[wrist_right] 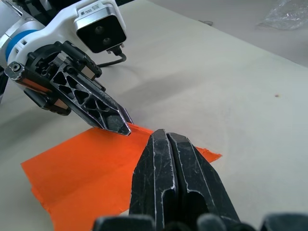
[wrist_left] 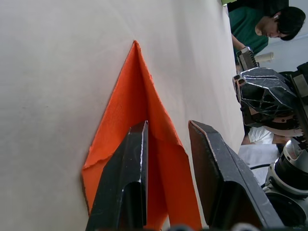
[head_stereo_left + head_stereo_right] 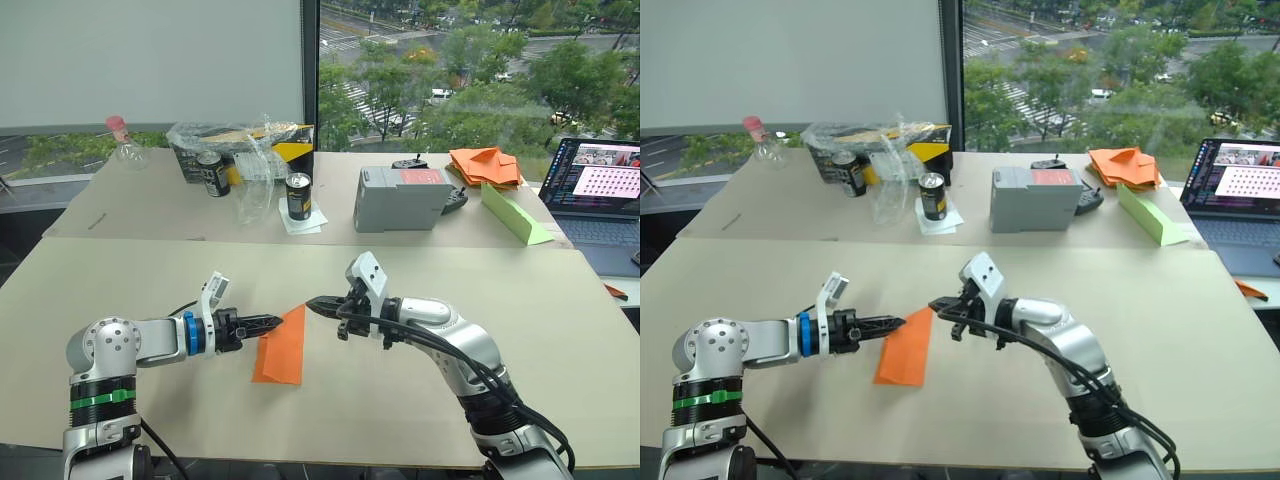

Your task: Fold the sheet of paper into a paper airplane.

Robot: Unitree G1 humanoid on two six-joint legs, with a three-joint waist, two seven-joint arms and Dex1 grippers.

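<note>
The sheet of paper (image 3: 281,350) is bright orange and folded into a narrow pointed shape. It lies partly open, with a flap standing up, near the middle of the front table (image 3: 120,290). My left gripper (image 3: 274,322) reaches in from the left to the paper's left edge. In the left wrist view this gripper (image 2: 166,127) is open, with its fingers (image 2: 129,183) apart over the paper (image 2: 139,110). My right gripper (image 3: 312,303) comes from the right to the paper's far tip. Its gripper (image 1: 163,135) is shut, fingertips pressed together just over the paper's edge (image 1: 86,168).
On the rear table stand two cans (image 3: 298,195), a grey box (image 3: 400,198), a plastic-wrapped carton (image 3: 240,145) and a bottle (image 3: 122,140). A heap of orange paper pieces (image 3: 485,165), a light-green wedge (image 3: 512,215) and a laptop (image 3: 600,190) sit at the right. A person (image 2: 264,26) shows beyond.
</note>
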